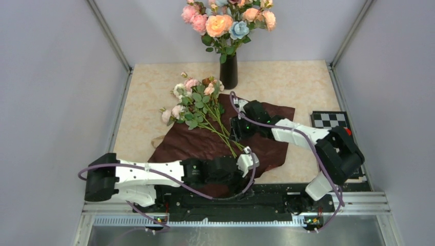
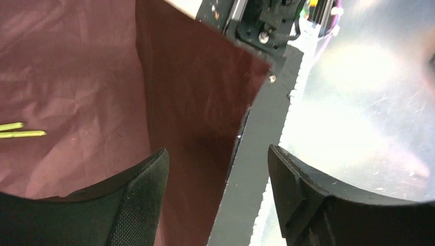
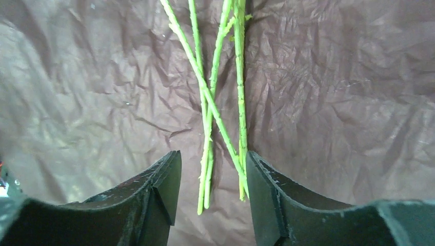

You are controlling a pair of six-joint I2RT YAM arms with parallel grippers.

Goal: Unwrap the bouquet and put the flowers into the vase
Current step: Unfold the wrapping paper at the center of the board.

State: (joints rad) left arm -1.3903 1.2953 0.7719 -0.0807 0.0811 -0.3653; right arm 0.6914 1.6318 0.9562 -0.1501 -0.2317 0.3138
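Your flowers point(image 1: 200, 107) lie loose on the spread maroon paper point(image 1: 179, 141), light, thin-stemmed and probably slippery, so pinch gently low on the stems point(image 3: 240, 102) that the right gripper point(image 3: 213, 159) straddles with jaws apart, while the left gripper point(image 2: 218, 154) gapes empty.

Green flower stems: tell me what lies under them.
The thin green flower stems lie directly on flattened, crinkled maroon wrapping paper. The beige marbled tabletop shows only around that sheet; anything beneath it is covered.

Maroon paper point(image 1: 190, 141), grn stems point(image 3: 239, 77), blk vase point(image 1: 229, 72)
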